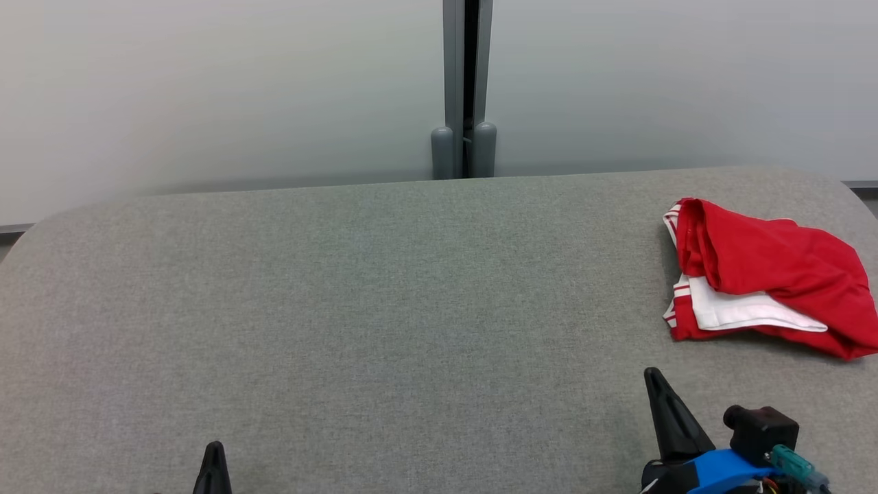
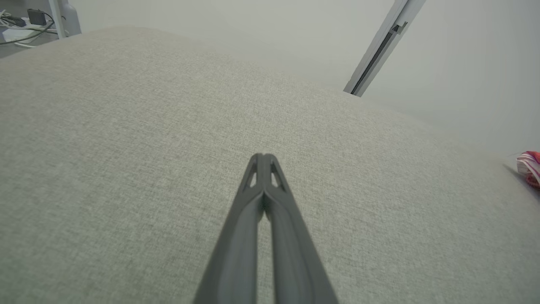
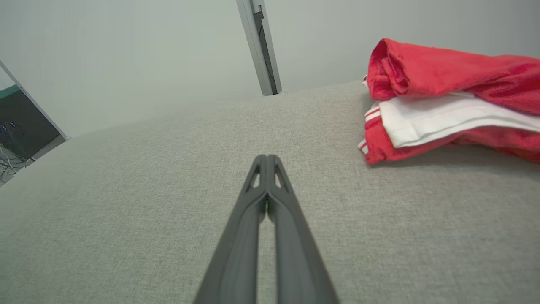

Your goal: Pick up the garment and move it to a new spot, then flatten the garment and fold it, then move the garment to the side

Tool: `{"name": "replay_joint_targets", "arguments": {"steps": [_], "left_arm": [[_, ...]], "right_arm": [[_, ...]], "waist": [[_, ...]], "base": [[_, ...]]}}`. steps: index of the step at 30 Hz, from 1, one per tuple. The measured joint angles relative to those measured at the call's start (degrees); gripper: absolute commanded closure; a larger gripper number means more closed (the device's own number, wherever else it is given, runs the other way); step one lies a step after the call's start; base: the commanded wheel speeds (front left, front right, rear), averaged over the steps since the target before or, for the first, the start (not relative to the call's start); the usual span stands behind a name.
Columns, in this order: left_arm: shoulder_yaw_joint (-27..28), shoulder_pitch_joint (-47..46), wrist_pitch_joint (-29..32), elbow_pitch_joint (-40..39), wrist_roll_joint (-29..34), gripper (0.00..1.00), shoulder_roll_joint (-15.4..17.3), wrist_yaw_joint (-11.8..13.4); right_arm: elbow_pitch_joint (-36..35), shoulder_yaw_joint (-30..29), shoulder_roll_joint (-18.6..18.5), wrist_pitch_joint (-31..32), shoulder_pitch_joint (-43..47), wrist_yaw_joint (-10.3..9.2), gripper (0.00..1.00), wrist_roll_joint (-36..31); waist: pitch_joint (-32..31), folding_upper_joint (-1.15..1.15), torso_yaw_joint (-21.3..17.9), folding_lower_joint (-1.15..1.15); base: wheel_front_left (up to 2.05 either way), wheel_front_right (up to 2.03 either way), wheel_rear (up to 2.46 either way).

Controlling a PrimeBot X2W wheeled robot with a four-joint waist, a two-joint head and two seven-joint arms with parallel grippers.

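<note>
Left and right jaws pinched together, empty, pointing forward — garment (image 1: 775,264) beyond right.

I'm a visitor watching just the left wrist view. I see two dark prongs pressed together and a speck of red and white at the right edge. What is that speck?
Observer: It's a red garment with white trim, lying at the right end of the grey surface in the head view.
Operator: Is it laid out flat?
Observer: No, it is bunched in loose folds, with a white panel showing between red layers.
Operator: Is the other arm holding it?
Observer: No. The right gripper is shut on nothing, short of the garment and not touching it.
</note>
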Motion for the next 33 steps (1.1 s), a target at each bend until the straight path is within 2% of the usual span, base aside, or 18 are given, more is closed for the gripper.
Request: {"name": "replay_joint_targets", "arguments": {"steps": [26, 33], "left_arm": [[4.0, -4.6, 6.6, -0.6, -21.4, 1.0, -1.4, -2.9], [5.2, -5.6, 8.1, -0.8, -26.0, 1.0, -1.7, -3.5]], "right_arm": [[-2.5, -3.1, -0.3, 6.3, -0.3, 0.0, 1.0, 26.4], [-2.9, -3.7, -0.3, 7.5, -0.5, 0.0, 1.0, 31.8]], "waist": [[-0.1, 0.0, 0.9, 0.0], [-0.2, 0.0, 1.2, 0.0]], "base": [[0.0, 0.0, 0.0], [0.0, 0.0, 0.0]]}}
